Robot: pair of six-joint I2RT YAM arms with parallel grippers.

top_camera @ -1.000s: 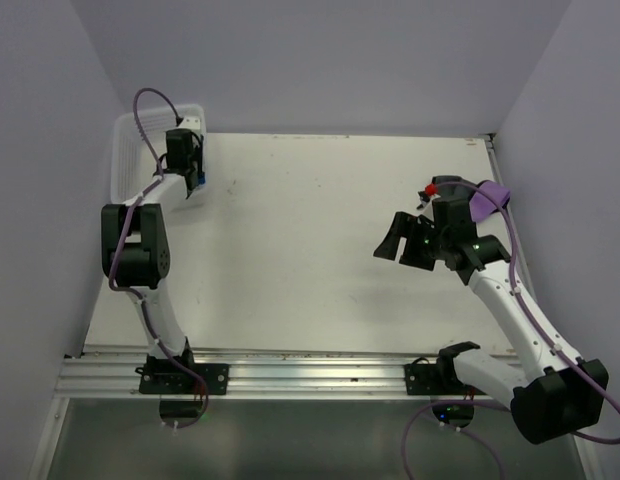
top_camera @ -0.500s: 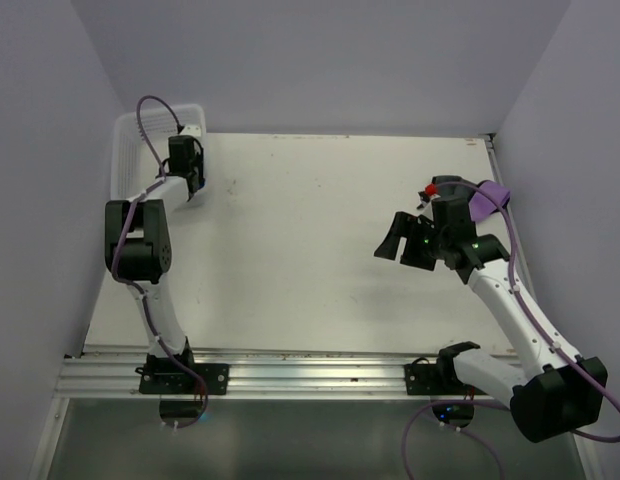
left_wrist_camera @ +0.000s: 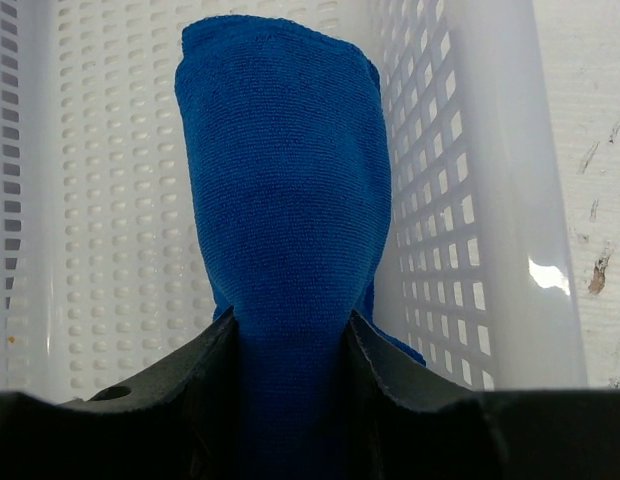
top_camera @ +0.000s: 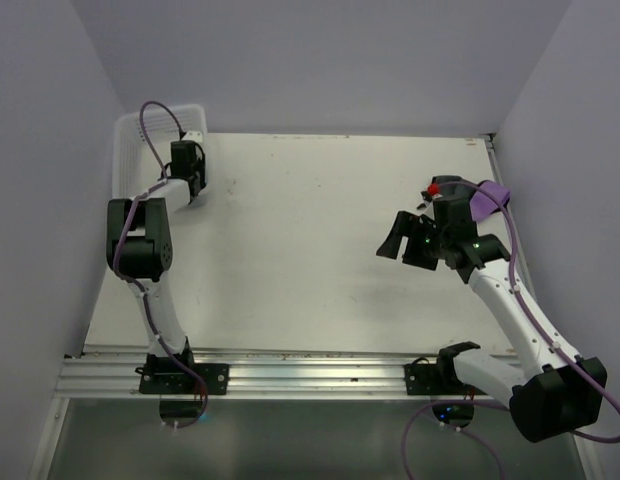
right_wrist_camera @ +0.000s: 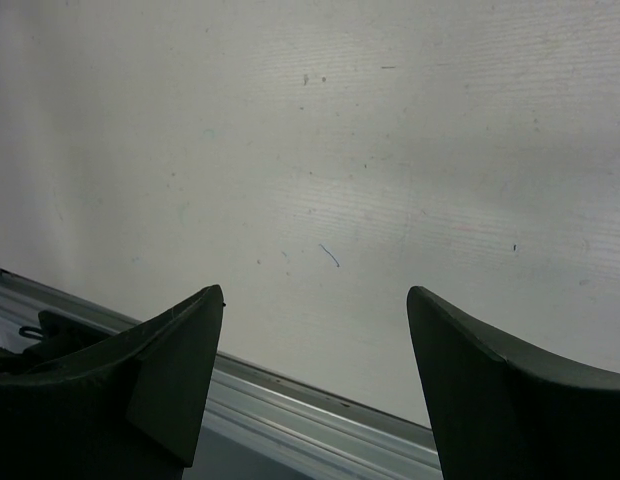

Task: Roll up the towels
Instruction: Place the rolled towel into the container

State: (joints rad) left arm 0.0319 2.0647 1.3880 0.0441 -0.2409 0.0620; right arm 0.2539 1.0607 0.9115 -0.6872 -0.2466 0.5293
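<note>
So my left gripper (left_wrist_camera: 290,325) is clamped on the blue towel (left_wrist_camera: 280,180), which sticks out past my fingers over the inside of the white basket (left_wrist_camera: 100,200). My right gripper (right_wrist_camera: 315,310) hangs wide open with nothing in it above the table (top_camera: 310,220). The purple towel (top_camera: 487,200) sits just behind it by the right edge.

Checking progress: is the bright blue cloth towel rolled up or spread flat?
Rolled: the bright blue cloth towel is a compact bundle in the left gripper, over the white mesh basket.
</note>
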